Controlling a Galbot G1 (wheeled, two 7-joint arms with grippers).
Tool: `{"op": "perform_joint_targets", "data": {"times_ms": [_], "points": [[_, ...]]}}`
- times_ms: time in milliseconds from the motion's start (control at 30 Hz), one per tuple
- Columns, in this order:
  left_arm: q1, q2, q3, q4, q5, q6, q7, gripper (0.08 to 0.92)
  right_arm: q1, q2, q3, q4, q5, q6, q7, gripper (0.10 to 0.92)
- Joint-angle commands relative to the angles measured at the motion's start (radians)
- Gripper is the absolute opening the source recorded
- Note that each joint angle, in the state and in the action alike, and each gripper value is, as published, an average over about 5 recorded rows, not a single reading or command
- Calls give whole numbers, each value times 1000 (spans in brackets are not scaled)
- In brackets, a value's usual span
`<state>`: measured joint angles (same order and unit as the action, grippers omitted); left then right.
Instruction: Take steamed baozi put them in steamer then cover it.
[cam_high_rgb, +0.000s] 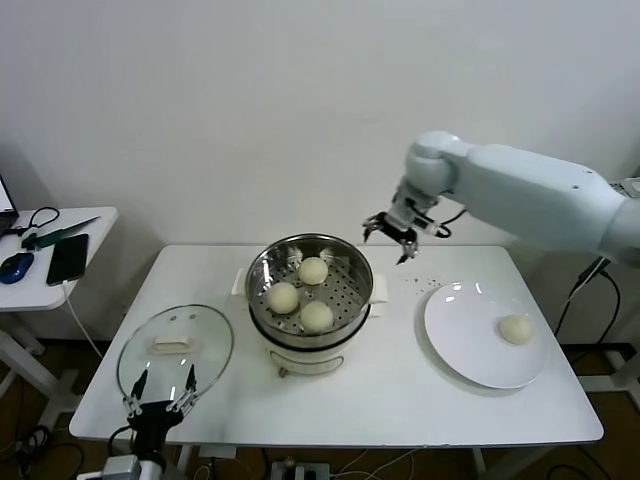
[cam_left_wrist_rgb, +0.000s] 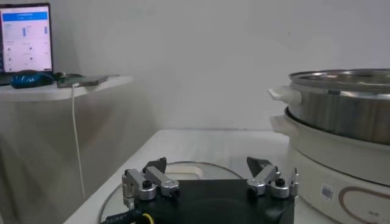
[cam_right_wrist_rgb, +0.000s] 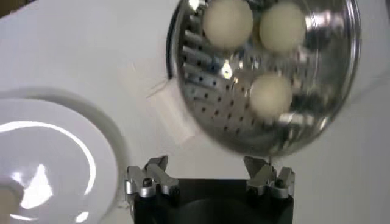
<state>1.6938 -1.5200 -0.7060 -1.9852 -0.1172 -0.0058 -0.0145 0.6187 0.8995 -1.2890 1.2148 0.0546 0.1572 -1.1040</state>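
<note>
Three steamed baozi are sitting in the steamer at the table's middle, and a fourth baozi is lying alone on the white plate to the steamer's right. The right gripper is hanging in the air behind and to the right of the steamer, its fingers spread wide and carrying nothing. The left gripper is waiting low at the table's near edge, also spread wide and empty, just beside the cover, which is lying flat to the steamer's left.

The remaining bun is looking soft and light (likely to dent under a hard squeeze), so a gentle pinch across its rounded sides seems wisest. The cover is glass, stiff, breakable and probably slippery at the rim; its white handle is offering the surest hold.
</note>
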Motion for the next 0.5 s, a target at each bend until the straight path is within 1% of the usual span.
{"op": "perform_joint_targets", "data": {"times_ms": [33, 267, 500], "points": [[11, 5, 0, -13, -4, 3, 0, 823, -146, -281, 105, -19, 81, -247, 7, 823], [20, 1, 1, -25, 0, 4, 0, 823, -421, -360, 359, -76, -107, -210, -27, 823], [30, -11, -2, -30, 16, 4, 0, 823, -644, -345, 584, -187, -247, -186, -36, 823]]}}
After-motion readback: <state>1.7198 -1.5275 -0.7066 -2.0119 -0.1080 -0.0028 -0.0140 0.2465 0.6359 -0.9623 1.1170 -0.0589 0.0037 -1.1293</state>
